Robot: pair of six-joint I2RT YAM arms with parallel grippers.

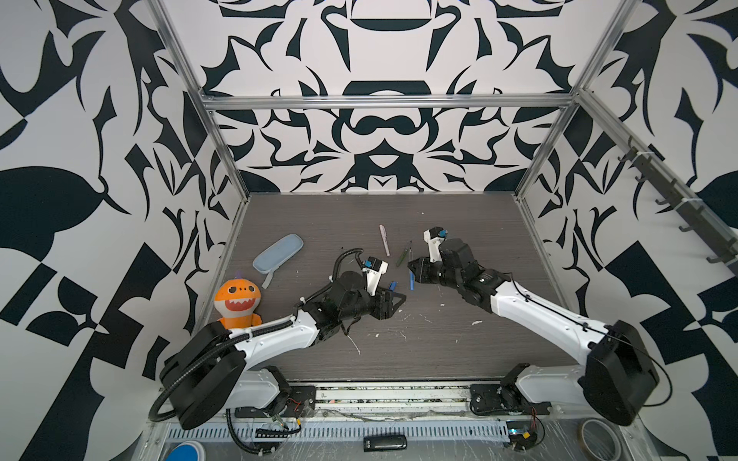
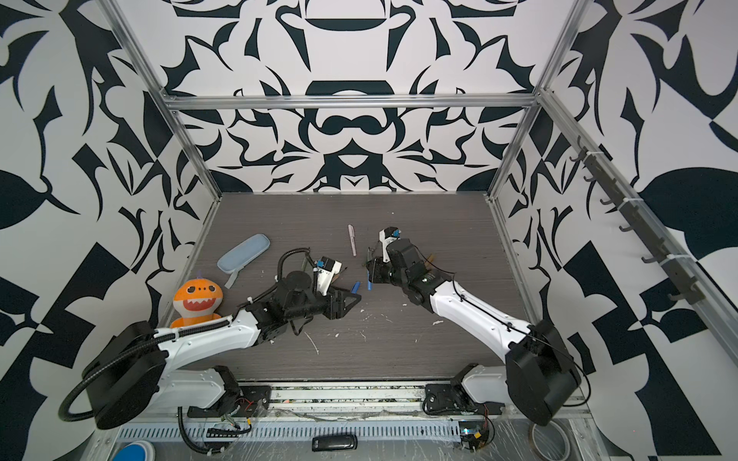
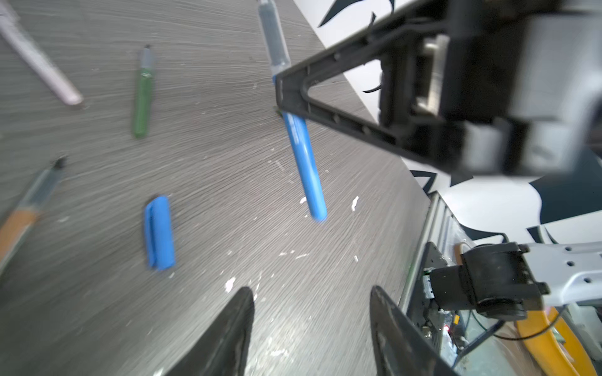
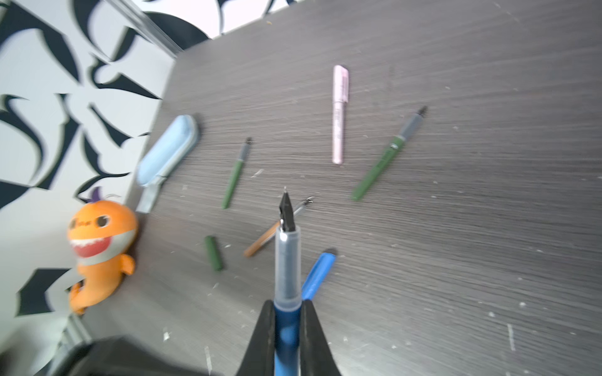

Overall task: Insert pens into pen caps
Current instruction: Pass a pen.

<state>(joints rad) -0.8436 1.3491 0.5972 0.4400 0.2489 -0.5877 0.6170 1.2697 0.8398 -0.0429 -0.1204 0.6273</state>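
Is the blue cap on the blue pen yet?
No: the blue cap lies loose on the table, and the blue pen still shows its bare dark tip.

No legible text or labels

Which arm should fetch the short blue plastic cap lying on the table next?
Left. The left gripper hangs open and empty near the short blue plastic cap, while the right gripper is shut on the thin blue plastic pen.
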